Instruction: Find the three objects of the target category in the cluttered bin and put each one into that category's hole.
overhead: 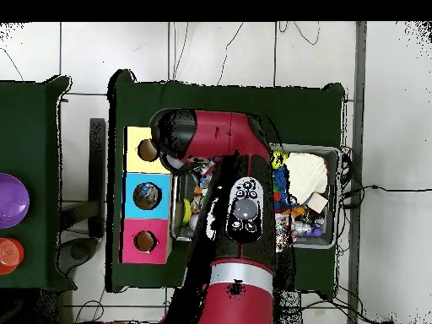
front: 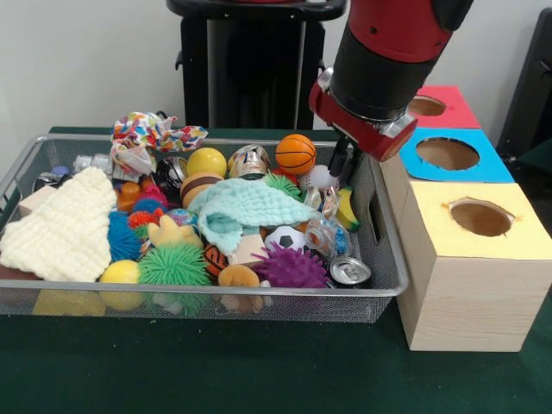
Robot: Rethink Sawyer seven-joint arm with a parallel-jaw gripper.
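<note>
The wire mesh bin (front: 390, 259) is full of toys and cloths; in the overhead view its rim (overhead: 339, 196) shows beside the arm. A crushed clear bottle with a blue label (front: 325, 235) lies near the bin's right side, and another clear crushed piece (front: 324, 200) lies just behind it. A third pale clear bottle (front: 86, 162) seems to lie at the far left. My gripper (front: 345, 162) hovers over the bin's near right part, above these bottles. The blue-surround hole (front: 447, 153) tops the middle wooden box (overhead: 146, 195). In the overhead view the arm hides the gripper.
The red-surround hole (front: 427, 106) lies behind the blue one and the yellow-surround hole (front: 480, 217) in front. Shiny cans (front: 349, 272) (front: 248, 161), a teal cloth (front: 246, 207), a cream cloth (front: 65, 228), balls and spiky toys fill the bin.
</note>
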